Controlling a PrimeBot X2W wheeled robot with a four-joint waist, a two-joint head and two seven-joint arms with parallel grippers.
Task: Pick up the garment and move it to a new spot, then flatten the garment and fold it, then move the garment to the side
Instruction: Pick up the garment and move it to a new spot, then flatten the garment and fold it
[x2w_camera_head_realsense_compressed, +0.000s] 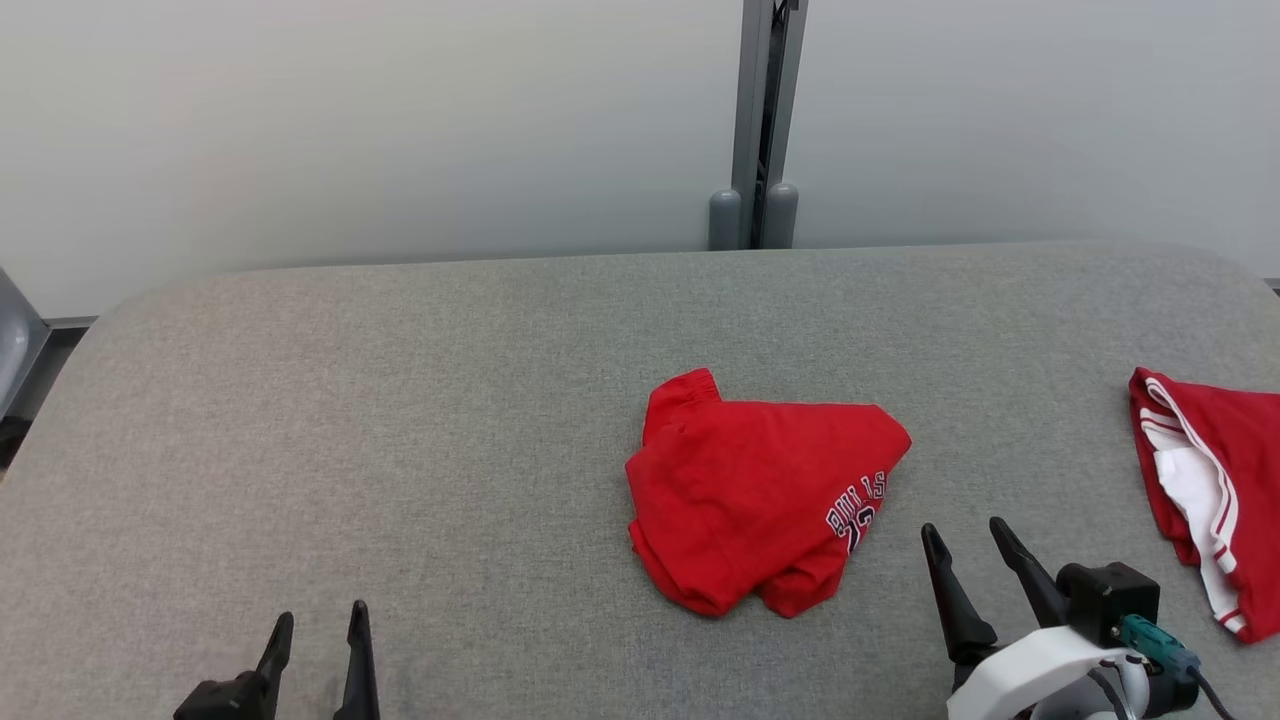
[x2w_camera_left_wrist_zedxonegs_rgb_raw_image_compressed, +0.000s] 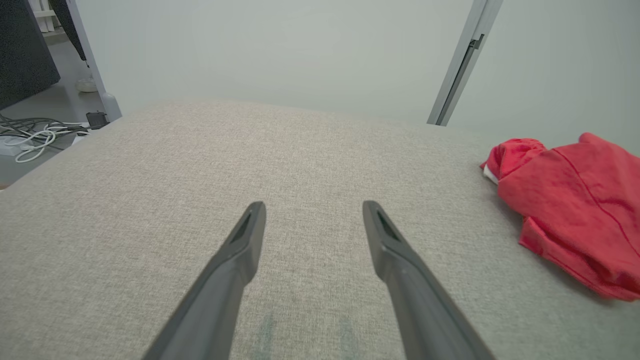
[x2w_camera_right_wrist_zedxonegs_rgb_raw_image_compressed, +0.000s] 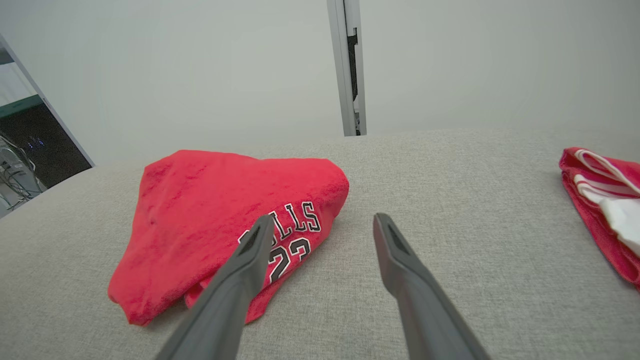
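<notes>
Red garment (x2w_camera_head_realsense_compressed: 760, 500) crumpled on grey table (x2w_camera_head_realsense_compressed: 400, 450), left gripper (x2w_camera_head_realsense_compressed: 322, 614) and right gripper (x2w_camera_head_realsense_compressed: 964, 526) spread wide, empty

**Three views over one grey table**

The head view looks forward and down from above the near edge, taking in the table (x2w_camera_head_realsense_compressed: 400, 400) as far as the wall (x2w_camera_head_realsense_compressed: 350, 120) and post (x2w_camera_head_realsense_compressed: 765, 120). The left wrist view sits low over the table, looking along the left gripper (x2w_camera_left_wrist_zedxonegs_rgb_raw_image_compressed: 314, 206) toward that wall, the garment (x2w_camera_left_wrist_zedxonegs_rgb_raw_image_compressed: 575, 200) at its right edge. The right wrist view, as low, looks along the right gripper (x2w_camera_right_wrist_zedxonegs_rgb_raw_image_compressed: 324, 217) from just beside the garment. All three share garment and post; head and right wrist views share a second garment (x2w_camera_head_realsense_compressed: 1215, 480) at right.
</notes>
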